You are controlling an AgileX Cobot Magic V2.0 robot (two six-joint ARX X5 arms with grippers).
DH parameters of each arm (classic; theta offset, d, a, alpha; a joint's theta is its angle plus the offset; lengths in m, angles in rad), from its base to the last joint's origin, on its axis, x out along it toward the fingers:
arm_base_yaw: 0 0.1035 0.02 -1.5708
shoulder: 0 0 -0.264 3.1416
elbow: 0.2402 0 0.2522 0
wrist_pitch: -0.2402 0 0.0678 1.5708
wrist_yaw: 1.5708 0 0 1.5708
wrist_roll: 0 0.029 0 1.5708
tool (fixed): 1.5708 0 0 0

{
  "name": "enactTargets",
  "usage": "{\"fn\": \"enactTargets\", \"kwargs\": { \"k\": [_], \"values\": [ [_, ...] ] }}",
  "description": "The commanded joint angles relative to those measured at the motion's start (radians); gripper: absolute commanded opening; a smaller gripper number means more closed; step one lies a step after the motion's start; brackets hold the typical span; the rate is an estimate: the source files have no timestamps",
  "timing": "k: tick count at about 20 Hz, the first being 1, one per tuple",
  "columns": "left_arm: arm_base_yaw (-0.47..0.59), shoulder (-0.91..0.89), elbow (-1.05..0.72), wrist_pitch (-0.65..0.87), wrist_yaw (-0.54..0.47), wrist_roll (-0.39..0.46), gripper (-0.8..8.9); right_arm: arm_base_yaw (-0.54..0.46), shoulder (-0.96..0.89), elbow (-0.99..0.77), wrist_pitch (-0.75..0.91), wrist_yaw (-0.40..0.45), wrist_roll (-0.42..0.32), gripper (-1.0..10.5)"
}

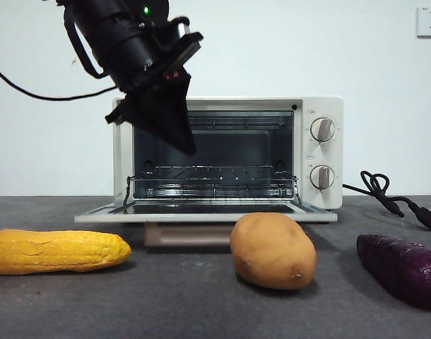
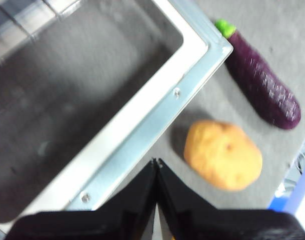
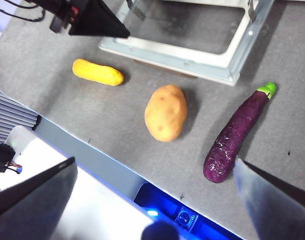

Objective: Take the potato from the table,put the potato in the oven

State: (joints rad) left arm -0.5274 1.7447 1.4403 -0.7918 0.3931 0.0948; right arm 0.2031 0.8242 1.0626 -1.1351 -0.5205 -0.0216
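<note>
The potato (image 1: 273, 251) lies on the table (image 1: 187, 304) before the oven's (image 1: 229, 152) open door. Left gripper (image 1: 174, 134), fingers closed, hangs above the door. Right gripper (image 3: 157, 200) fingers are wide apart.

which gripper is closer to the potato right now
Left. The left gripper, jaws shut, hangs over the open oven door's edge, beside the potato. The right gripper, open, sits nearer the front, high above the table's edge.

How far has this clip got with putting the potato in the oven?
Done: the oven door lies open. In hand: the left gripper, shut and empty, hangs above the door; the right gripper is open, high above. Left: the potato lies ungrasped on the table.
</note>
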Motion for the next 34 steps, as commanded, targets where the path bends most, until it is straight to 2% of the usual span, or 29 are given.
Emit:
{"fn": "enactTargets", "kwargs": {
  "k": [1,7,11,17,22,31,33,34],
  "values": [
    [0.003,-0.072,-0.007,0.027,-0.003,0.006,-0.07,0.004,0.021,0.001,0.004,0.002,0.006,6.9],
    [0.013,-0.337,-0.007,0.030,-0.140,0.003,-0.07,0.109,0.164,0.001,0.048,0.014,0.026,6.9],
    [0.013,-0.552,-0.007,-0.001,-0.166,-0.018,-0.07,0.251,0.295,0.001,0.131,0.131,0.085,6.9],
    [0.013,-0.780,-0.007,-0.181,-0.211,-0.016,-0.07,0.455,0.519,0.001,0.283,0.336,0.192,6.9],
    [0.013,-0.845,-0.007,-0.264,-0.214,-0.016,-0.07,0.508,0.644,0.001,0.354,0.418,0.241,6.9],
    [0.013,-0.889,-0.007,-0.320,-0.212,-0.016,-0.08,0.527,0.797,0.001,0.458,0.423,0.269,6.9],
    [0.013,-0.889,-0.007,-0.326,-0.212,-0.016,-0.07,0.528,0.816,0.001,0.461,0.423,0.269,6.4],
    [0.013,-0.889,-0.007,-0.328,-0.213,-0.016,-0.07,0.528,0.824,0.001,0.461,0.422,0.269,5.7]
  ]
}}
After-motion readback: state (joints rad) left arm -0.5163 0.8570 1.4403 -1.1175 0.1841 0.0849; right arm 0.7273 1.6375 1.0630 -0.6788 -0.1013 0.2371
